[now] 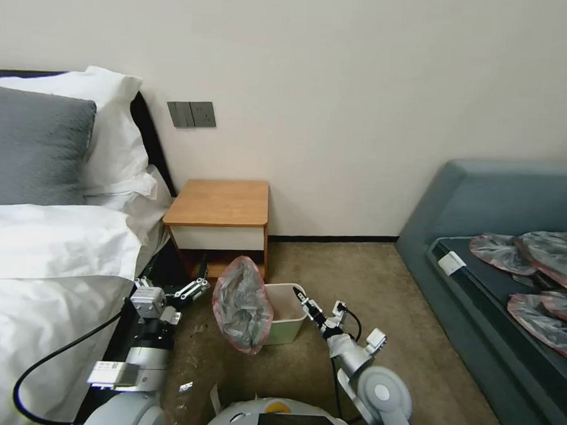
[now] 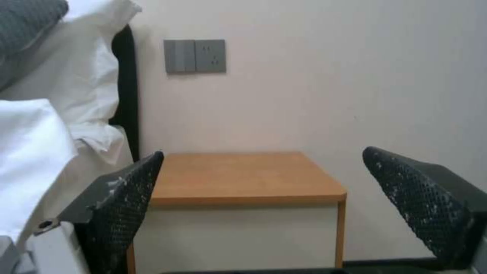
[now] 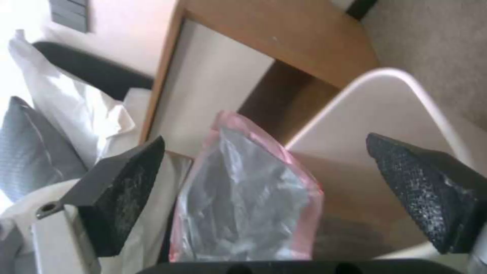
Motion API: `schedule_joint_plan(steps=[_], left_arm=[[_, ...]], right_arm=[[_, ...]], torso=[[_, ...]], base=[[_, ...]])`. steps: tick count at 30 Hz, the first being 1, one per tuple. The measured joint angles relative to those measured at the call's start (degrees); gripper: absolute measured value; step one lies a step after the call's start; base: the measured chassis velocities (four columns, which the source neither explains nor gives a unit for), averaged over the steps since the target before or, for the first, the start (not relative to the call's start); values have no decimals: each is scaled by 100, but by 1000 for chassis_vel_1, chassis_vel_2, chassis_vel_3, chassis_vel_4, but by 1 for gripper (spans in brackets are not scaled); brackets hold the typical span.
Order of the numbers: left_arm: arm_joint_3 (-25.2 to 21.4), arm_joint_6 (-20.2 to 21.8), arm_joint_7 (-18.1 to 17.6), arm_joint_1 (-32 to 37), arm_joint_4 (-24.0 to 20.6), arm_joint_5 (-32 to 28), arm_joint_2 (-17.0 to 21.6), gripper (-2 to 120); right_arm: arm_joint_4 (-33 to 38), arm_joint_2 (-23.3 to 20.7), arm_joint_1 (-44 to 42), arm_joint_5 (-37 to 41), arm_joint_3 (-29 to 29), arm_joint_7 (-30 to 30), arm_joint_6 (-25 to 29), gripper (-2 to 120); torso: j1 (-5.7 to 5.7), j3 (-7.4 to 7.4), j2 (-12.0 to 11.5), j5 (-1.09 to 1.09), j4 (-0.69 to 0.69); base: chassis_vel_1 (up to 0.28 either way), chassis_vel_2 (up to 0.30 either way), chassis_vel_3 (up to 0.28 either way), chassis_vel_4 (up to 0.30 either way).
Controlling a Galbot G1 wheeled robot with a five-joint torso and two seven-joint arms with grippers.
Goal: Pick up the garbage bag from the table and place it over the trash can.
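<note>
The garbage bag (image 1: 242, 304), grey crinkly plastic with a pinkish-red rim, stands draped against the left rim of the cream trash can (image 1: 288, 319) on the carpet, in front of the table (image 1: 220, 202). My left gripper (image 1: 199, 288) hovers just left of the bag, open and empty; its wrist view looks past the fingers (image 2: 127, 198) at the table top (image 2: 243, 177). My right gripper (image 1: 300, 294) is at the can's right side, open, apart from the bag. In the right wrist view, the bag (image 3: 243, 198) and the can's rim (image 3: 406, 99) lie beyond the open right gripper (image 3: 264, 137).
A bed with white bedding (image 1: 43, 258) and a grey pillow runs along the left, close to my left arm. A teal couch (image 1: 484, 202) at the right holds several more bags (image 1: 531, 267). Bare carpet (image 1: 368, 279) lies between can and couch.
</note>
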Motion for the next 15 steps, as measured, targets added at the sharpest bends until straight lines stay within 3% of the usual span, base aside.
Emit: schedule_joint_plan(steps=[8, 15], left_arm=[[138, 197, -122, -86, 221, 89, 303, 98], [600, 350, -251, -261, 671, 118, 550, 92]], right_arm=[[378, 171, 15, -301, 46, 91, 90, 100], [677, 285, -20, -514, 143, 133, 233, 100]], torso=[[0, 0, 0, -1, 0], [0, 1, 0, -1, -1]], base=[[0, 0, 0, 0], [0, 0, 0, 0]])
